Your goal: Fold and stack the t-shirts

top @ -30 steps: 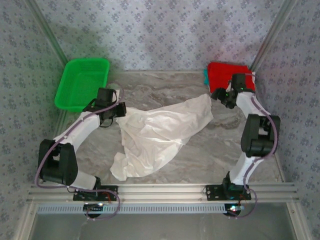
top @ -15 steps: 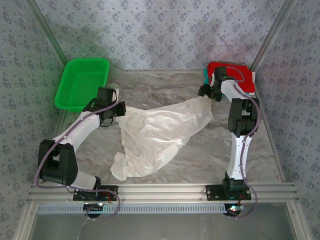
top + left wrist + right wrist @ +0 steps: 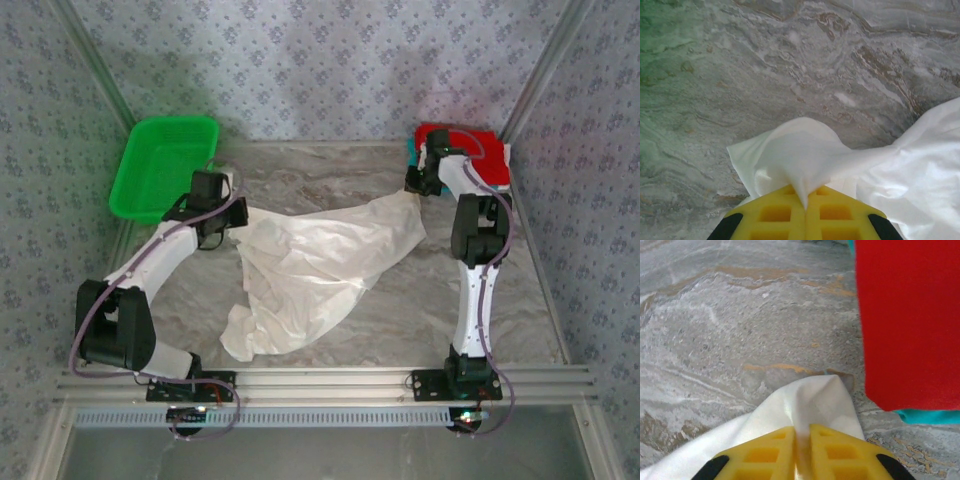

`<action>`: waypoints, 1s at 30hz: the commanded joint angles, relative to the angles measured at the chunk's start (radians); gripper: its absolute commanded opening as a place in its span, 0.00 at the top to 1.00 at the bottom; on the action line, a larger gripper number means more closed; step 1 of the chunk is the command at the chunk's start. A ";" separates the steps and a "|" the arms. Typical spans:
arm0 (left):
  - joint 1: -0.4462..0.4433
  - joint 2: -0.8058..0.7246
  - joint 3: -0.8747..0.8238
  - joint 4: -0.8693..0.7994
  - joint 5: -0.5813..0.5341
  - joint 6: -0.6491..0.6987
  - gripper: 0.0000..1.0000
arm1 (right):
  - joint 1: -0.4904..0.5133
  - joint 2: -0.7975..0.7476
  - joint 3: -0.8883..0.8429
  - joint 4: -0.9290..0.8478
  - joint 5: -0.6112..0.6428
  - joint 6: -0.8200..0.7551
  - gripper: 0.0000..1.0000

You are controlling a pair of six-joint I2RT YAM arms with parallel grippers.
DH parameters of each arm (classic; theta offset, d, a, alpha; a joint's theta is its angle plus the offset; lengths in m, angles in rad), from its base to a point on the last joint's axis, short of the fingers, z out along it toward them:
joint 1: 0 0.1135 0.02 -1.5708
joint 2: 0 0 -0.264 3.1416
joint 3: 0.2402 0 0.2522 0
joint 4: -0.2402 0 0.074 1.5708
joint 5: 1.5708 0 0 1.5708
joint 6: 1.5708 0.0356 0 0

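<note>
White t-shirt (image 3: 318, 262) pinched at both ends
The left gripper (image 3: 806, 193) and right gripper (image 3: 801, 434) each clamp its cloth.

Note the white t-shirt (image 3: 320, 265): soft, matt, creased cloth. The red shirt (image 3: 910, 320) is smooth matt cloth, as is the teal shirt (image 3: 927, 416). Your table (image 3: 765, 65) has a matt, stone-veined grey surface. The left gripper (image 3: 806, 197) has fingers (image 3: 775, 215) of matt yellow moulded plastic; the basket (image 3: 160, 170) is smooth green plastic.

Blue-grey patterned walls (image 3: 330, 60) enclose a grey marble-look tabletop (image 3: 420, 310), with aluminium rails (image 3: 330, 378) along its near edge.
</note>
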 commanded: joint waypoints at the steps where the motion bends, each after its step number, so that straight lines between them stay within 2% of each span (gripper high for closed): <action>1: 0.020 -0.025 0.049 -0.007 -0.042 -0.012 1.00 | 0.015 -0.088 0.006 -0.067 0.014 -0.014 0.97; 2: 0.026 -0.036 0.053 -0.009 -0.043 -0.012 1.00 | 0.014 -0.130 -0.014 -0.056 0.019 -0.014 1.00; 8: 0.046 -0.119 0.121 -0.072 -0.066 0.006 1.00 | 0.008 -0.428 -0.162 0.025 0.024 0.002 1.00; 13: 0.051 -0.246 0.171 -0.121 -0.082 0.045 1.00 | 0.006 -0.761 -0.407 0.171 0.043 0.050 1.00; 22: 0.053 -0.535 0.192 -0.238 -0.113 0.211 1.00 | 0.017 -1.387 -0.797 0.269 0.088 0.103 1.00; 24: 0.053 -0.601 0.185 -0.253 -0.121 0.226 1.00 | 0.031 -1.485 -0.824 0.242 0.085 0.097 1.00; 30: 0.051 -0.731 0.259 -0.340 -0.050 0.235 1.00 | 0.093 -1.686 -0.790 0.131 0.077 0.083 1.00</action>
